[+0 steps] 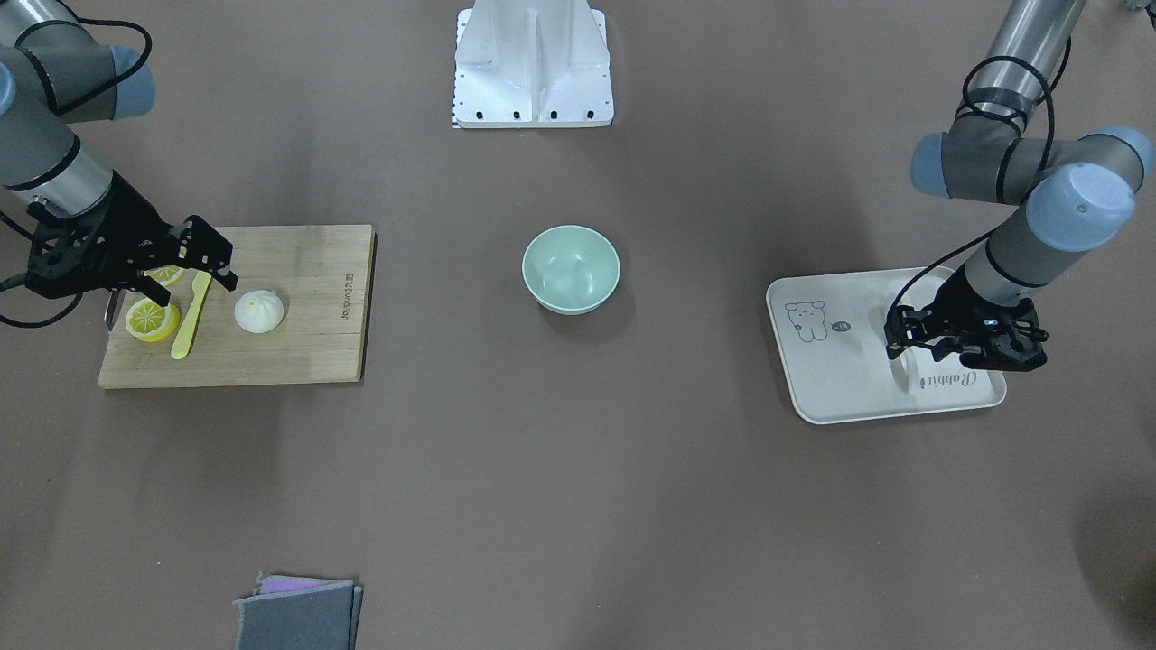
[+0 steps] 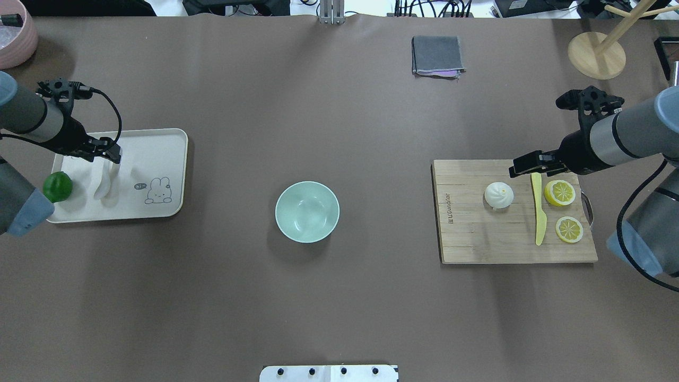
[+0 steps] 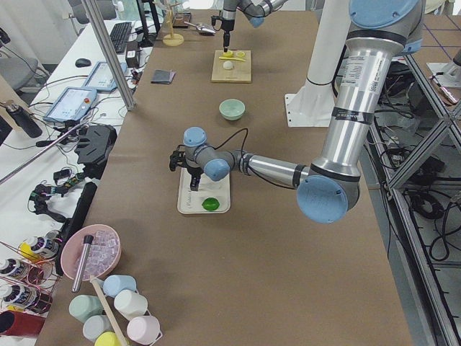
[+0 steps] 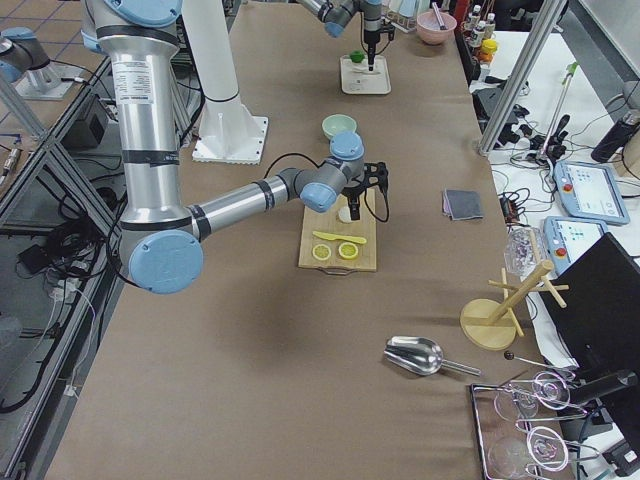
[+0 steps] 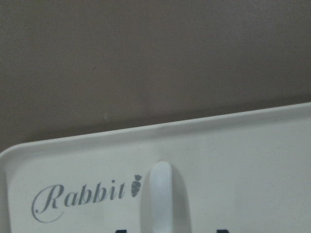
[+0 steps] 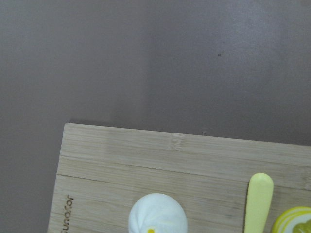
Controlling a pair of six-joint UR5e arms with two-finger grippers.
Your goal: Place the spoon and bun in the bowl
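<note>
left fingers (image 2: 112, 155): spread open, one each side of the spoon handle, not closed on it
spoon (image 2: 102, 187): lying in the cream tray (image 2: 159, 154) by the tabletop's (image 2: 339, 297) left edge
bowl (image 2: 279, 204): mid tabletop, well apart from tray and board
bun (image 2: 498, 194): on the wood board (image 2: 477, 239) near the right edge, yellow knife (image 2: 539, 223) beside it
right fingers (image 2: 525, 167): open, holding nothing, over the board's far edge

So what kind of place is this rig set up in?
Most likely a robotics lab rather than a kitchen: a teach pendant on the side bench, an aluminium frame post, and the arms' white bolted pedestal on the table.
</note>
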